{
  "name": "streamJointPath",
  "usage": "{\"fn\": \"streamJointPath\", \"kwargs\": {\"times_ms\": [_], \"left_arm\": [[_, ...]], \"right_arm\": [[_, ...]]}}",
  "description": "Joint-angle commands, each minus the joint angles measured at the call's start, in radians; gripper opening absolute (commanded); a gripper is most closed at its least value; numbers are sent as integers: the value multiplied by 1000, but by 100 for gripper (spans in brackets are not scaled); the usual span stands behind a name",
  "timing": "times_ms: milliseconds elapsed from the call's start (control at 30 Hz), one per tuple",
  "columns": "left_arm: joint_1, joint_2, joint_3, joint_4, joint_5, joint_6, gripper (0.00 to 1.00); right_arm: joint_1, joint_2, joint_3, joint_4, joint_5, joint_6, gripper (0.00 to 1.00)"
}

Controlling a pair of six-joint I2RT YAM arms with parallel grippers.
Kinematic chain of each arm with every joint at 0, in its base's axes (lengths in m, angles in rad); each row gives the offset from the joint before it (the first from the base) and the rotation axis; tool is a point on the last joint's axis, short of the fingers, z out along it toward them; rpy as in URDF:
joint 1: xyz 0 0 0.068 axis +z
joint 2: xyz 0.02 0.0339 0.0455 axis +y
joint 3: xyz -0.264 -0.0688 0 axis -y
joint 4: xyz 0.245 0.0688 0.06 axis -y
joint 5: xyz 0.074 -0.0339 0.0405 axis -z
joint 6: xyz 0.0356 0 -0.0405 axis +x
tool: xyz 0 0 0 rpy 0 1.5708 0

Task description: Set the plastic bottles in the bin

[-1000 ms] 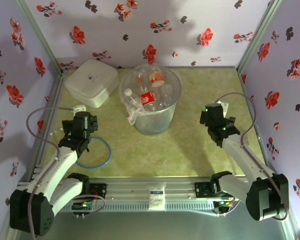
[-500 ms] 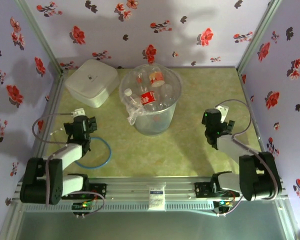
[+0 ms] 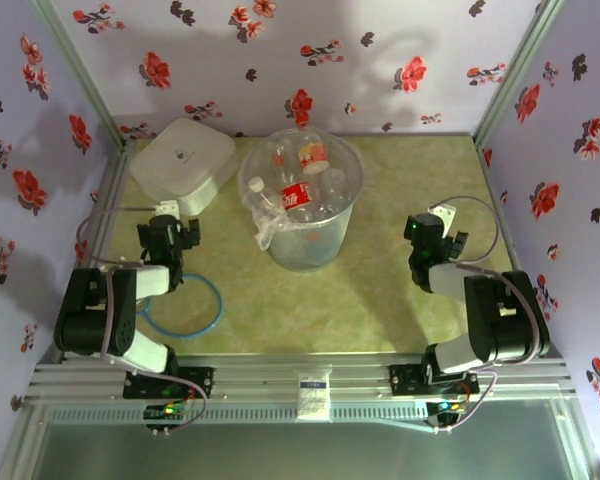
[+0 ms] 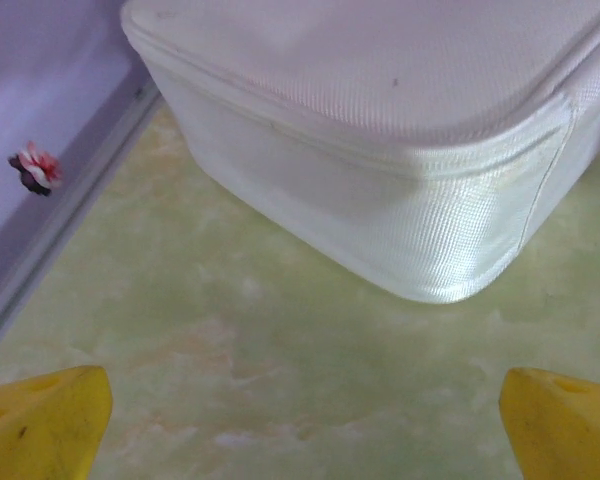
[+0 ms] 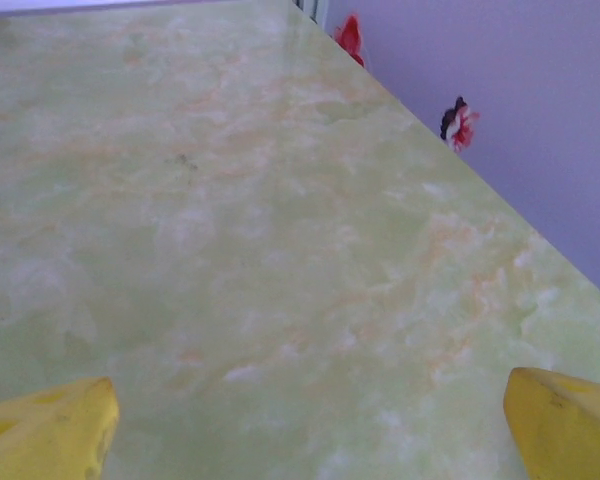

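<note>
One green marbled tabletop [image 3: 380, 300] fills the floor of the flowered enclosure. Bin [image 3: 310, 250]: upper centre of the top view, upright, liner folded over rim. White lidded box [image 3: 185, 165]: upper left, near the bin, not touching. Blue ring [image 3: 216, 300]: flat at lower left, beside the left arm.

Left claw [image 4: 302, 425]: yellow tips wide apart, nothing between them, low over the tabletop, box corner just ahead. Right claw [image 5: 310, 420]: tips wide apart, empty, facing bare surface at centre right.

Plastic bottles [image 3: 298, 195]: several with red labels, piled inside the bin.

Judgement: every bottle I can make out is binned, so this reads as arms folding back to rest. To do that well, draw each arm straight back toward the bottom edge, claws kept empty, left one off the box corner and ring, neither swinging toward the bin wall or liner.
</note>
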Motion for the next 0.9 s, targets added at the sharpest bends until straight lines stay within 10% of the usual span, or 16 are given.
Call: {"fn": "streamJointPath", "kwargs": {"times_ms": [0,233,300,867], "left_arm": [[24,5,-42,148,40,-10,100],[56,43,-66,226,132,-7,100],[56,42,-65,219,132,-9,100],[54,40,-67,222,132,-4,100]], "right_arm": [[-23,41,-37,202,-42,-48,99],[-67,128,-120,461,-162,-48,99],[-72,58,-76,241,-174,-12,99],[-74,84,-85,306,-169,-24,99]]}}
